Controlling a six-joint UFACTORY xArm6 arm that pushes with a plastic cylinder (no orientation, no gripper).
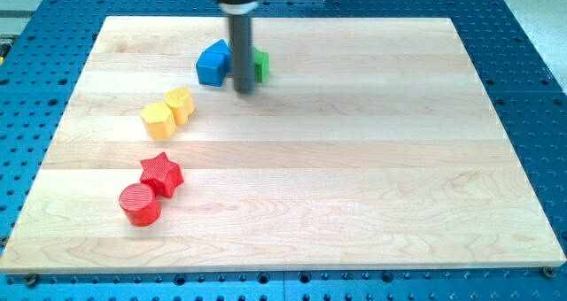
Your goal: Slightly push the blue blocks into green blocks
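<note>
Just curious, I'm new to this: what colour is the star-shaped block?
Red. The star block shows clearly in the camera view, touching the red cylinder.

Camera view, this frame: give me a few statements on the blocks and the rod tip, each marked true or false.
1. My tip stands between the blue block and the green block. True.
2. The two yellow blocks lie at the view's right. False: they lie left of centre.
3. The red star sits next to the red cylinder. True.
4. The green block lies beside the red blocks. False: it lies near the view's top, by the rod.
</note>
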